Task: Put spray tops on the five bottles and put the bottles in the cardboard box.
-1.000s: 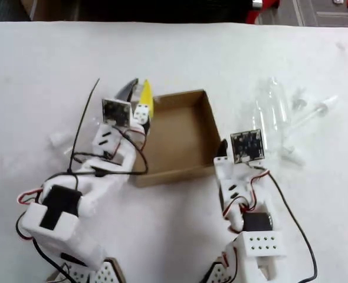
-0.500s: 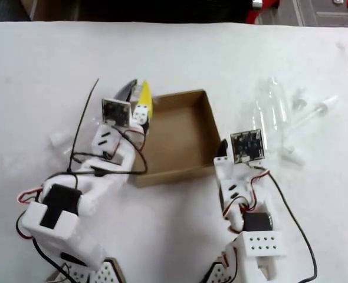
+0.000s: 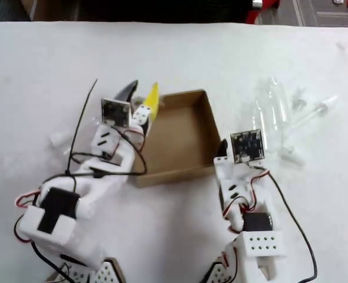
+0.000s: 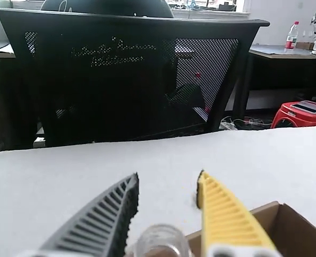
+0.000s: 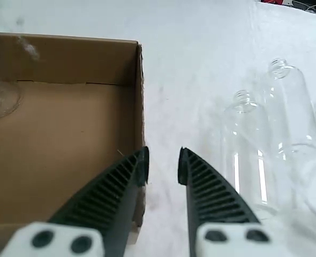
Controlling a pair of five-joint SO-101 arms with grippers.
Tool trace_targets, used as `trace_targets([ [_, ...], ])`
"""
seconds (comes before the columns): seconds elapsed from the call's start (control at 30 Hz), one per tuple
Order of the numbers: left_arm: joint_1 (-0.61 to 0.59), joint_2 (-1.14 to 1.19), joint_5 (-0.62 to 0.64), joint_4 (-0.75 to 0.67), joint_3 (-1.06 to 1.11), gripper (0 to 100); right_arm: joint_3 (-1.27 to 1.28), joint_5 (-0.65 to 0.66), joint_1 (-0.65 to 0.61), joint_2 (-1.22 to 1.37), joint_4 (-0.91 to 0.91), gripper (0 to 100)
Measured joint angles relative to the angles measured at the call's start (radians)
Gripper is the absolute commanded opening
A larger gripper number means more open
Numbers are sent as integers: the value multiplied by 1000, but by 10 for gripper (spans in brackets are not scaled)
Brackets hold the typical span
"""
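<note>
Left claw [image 4: 167,179], spread around a bottle [image 4: 160,241] at the box [image 4: 269,209] rim, may let it fall outside; right claw [image 5: 163,158] ajar, empty.

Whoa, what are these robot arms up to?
They're packing clear bottles into a cardboard box. The left gripper is at the box's edge with an uncapped bottle between its spread fingers. The right gripper sits open and empty by the box's opposite corner. Two more bottles lie on the table nearby, without tops.
</note>
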Motion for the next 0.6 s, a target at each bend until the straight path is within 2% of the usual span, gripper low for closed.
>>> trace_targets([
  [0.33, 0, -190, 41, 181, 5, 185, 18, 40, 0, 0, -2, 81],
  [0.6, 0, -282, 44, 258, 5, 182, 18, 49, 0, 0, -3, 81],
])
